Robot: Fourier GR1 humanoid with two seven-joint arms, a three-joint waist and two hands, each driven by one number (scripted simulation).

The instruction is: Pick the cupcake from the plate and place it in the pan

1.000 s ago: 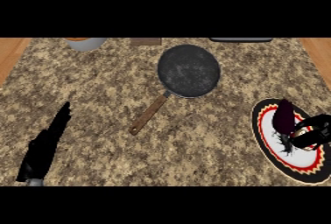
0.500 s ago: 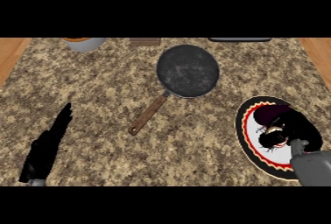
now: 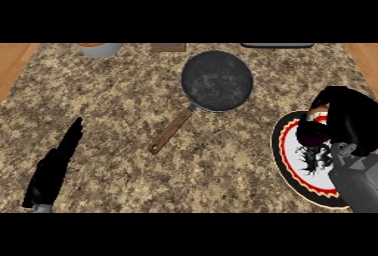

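Your right hand (image 3: 347, 122) covers the plate's (image 3: 284, 150) two o'clock part; the cupcake (image 3: 310, 134) shows only as a small cream and orange-brown patch between the fingers, and you cannot tell whether fingers close on it. At twelve o'clock, the bowl (image 3: 98, 48), a brown block (image 3: 168, 47) and a dark tray (image 3: 277, 45) are cut off. The left forearm is cropped at seven o'clock.

I see a speckled brown-and-tan granite worktop (image 3: 118, 145), a dark grey round pan (image 3: 217, 80) with a brown wooden handle, and a black-rimmed red-and-white patterned plate (image 3: 295, 160).
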